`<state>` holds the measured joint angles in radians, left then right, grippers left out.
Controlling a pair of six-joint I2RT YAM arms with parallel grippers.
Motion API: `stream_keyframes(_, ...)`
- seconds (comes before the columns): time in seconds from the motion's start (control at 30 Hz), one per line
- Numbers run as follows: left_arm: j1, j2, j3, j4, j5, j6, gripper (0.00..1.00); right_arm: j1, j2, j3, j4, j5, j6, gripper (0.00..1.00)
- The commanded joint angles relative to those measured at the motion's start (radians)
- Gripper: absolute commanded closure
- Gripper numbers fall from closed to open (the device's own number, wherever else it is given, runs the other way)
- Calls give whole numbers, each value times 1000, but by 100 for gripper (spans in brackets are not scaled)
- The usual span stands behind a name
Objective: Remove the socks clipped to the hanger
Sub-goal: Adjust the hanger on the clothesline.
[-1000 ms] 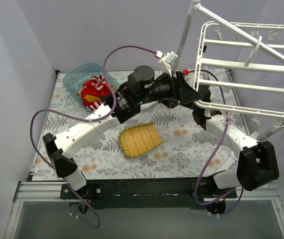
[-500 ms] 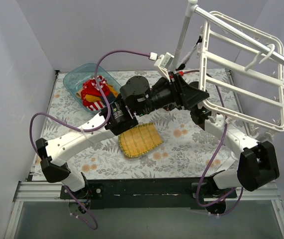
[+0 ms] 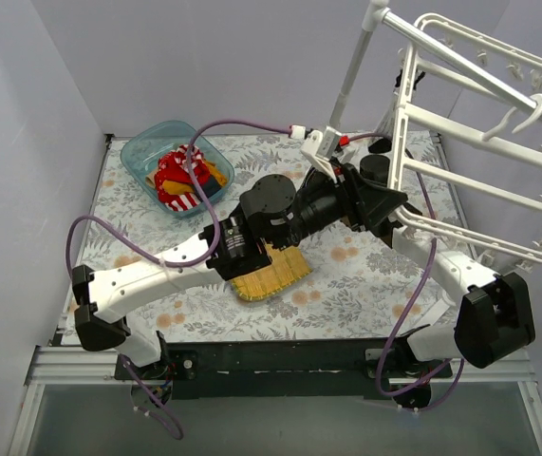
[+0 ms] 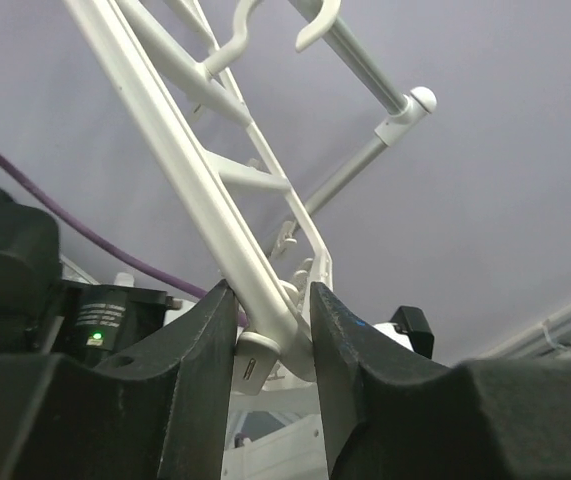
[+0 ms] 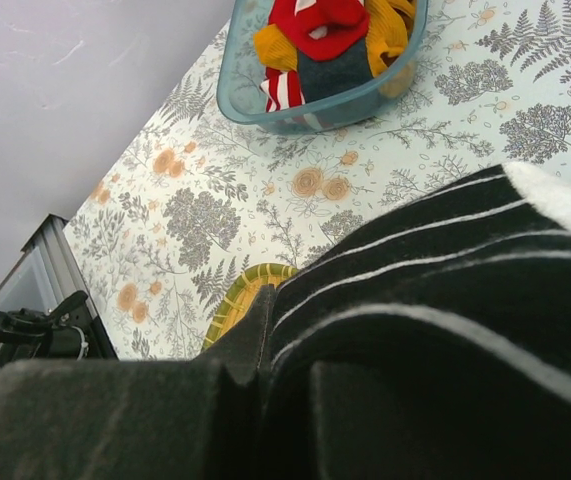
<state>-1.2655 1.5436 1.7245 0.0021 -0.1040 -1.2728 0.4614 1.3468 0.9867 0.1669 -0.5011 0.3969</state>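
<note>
The white grid hanger hangs tilted steeply at the right, its hook over the stand's bar. My left gripper is shut on the hanger's lower frame bar, beside a small white clip; in the top view it sits at the frame's lower left corner. My right gripper is shut on a black sock with thin white stripes, which fills its view; in the top view it is hidden behind the left wrist. More socks, red, striped and mustard, lie in the bin.
A clear teal bin stands at the back left, also in the right wrist view. A yellow woven mat lies mid-table under the left arm. The white pole stand rises at the back right. Purple cables loop over the arms.
The hanger has turned a little. My left arm has moved right and forward, still holding the frame's corner.
</note>
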Motion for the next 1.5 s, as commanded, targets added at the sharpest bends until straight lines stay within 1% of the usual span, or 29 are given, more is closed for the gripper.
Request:
stream_keyframes(0.0, -12, -85, -80, 93, -134, 58, 100, 2, -23, 79, -30, -2, -13, 99)
stream_keyframes(0.13, -12, -108, -92, 118, -189, 101, 100, 0, 0, 145, -139, -2, -27, 99)
stream_keyframes(0.23, -12, -114, -100, 122, -204, 112, 100, -9, 37, 234, -237, -13, -62, 97)
stream_keyframes(0.27, -12, -115, -103, 124, -203, 112, 100, -23, 70, 294, -297, -22, -72, 97)
stream_keyframes(0.33, -12, -122, -123, 125, -214, 112, 100, -39, 109, 351, -361, -83, -90, 97)
stream_keyframes(0.37, -12, -123, -132, 127, -223, 110, 100, -52, 147, 381, -421, -111, -93, 96)
stream_keyframes(0.4, -12, -134, -143, 136, -241, 110, 100, -55, 167, 438, -453, -160, -114, 95)
stream_keyframes(0.47, -12, -146, -181, 153, -261, 118, 100, -61, 214, 489, -518, -188, -131, 94)
stream_keyframes(0.5, -12, -157, -189, 168, -276, 122, 100, -61, 227, 519, -553, -223, -138, 91)
stream_keyframes(0.6, -12, -152, -190, 179, -284, 135, 100, -78, 265, 564, -607, -237, -153, 88)
stream_keyframes(0.73, -17, -105, -180, 200, -273, 127, 100, -90, 307, 604, -624, -258, -139, 87)
stream_keyframes(0.87, -34, -44, -148, 219, -266, 150, 100, -89, 316, 606, -622, -269, -135, 87)
stream_keyframes(0.97, -37, -22, -143, 220, -225, 158, 100, -90, 307, 584, -630, -260, -150, 87)
stream_keyframes(1.07, -38, 4, -128, 184, -165, 173, 94, -92, 284, 535, -607, -254, -147, 87)
stream_keyframes(1.13, -38, 9, -126, 173, -149, 173, 84, -92, 258, 498, -581, -255, -138, 87)
stream_keyframes(1.2, -38, 1, -147, 176, -132, 171, 75, -89, 233, 426, -511, -252, -104, 87)
stream_keyframes(1.23, -38, -2, -157, 177, -128, 173, 74, -89, 201, 396, -473, -252, -89, 87)
stream_keyframes(1.27, -38, -10, -166, 186, -125, 173, 73, -90, 189, 373, -422, -252, -79, 87)
stream_keyframes(1.3, -38, -22, -180, 197, -97, 177, 72, -90, 177, 334, -406, -251, -70, 87)
stream_keyframes(1.33, -40, -25, -193, 200, -86, 184, 76, -87, 161, 325, -405, -245, -72, 87)
stream_keyframes(1.47, -43, -27, -197, 208, -23, 207, 75, -86, 127, 300, -423, -211, -81, 87)
